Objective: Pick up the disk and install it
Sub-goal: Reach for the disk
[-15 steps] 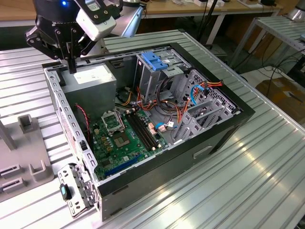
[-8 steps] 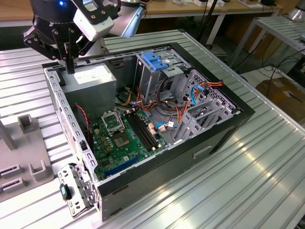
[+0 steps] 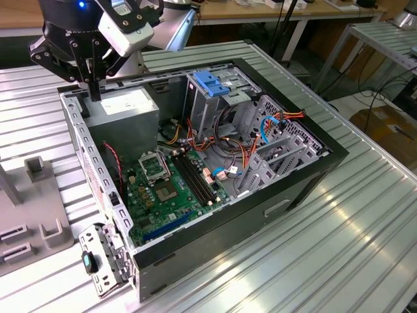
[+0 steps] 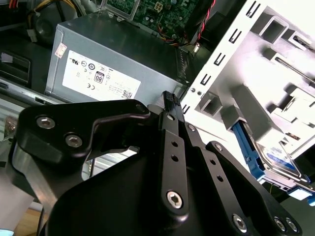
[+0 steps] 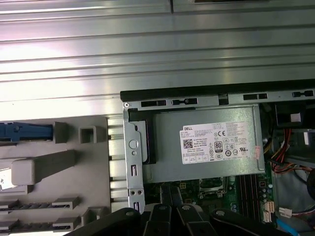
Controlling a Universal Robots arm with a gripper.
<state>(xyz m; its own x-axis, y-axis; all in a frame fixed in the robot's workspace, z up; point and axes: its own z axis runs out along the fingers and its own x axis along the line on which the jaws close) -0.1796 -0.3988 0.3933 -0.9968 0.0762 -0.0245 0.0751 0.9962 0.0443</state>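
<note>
Hovering at the open black computer case's (image 3: 329, 156) corner by the grey metal power-supply box (image 3: 124, 107), exterior view: black two-finger gripper (image 3: 95, 91), pressed together, empty. Second wrist view: flat silver hard disk with blue rails (image 4: 278, 158) lies in the grey plastic fixture (image 4: 256, 98) outside the case. First wrist view: gripper above the box. Pickup and install both left.
</note>
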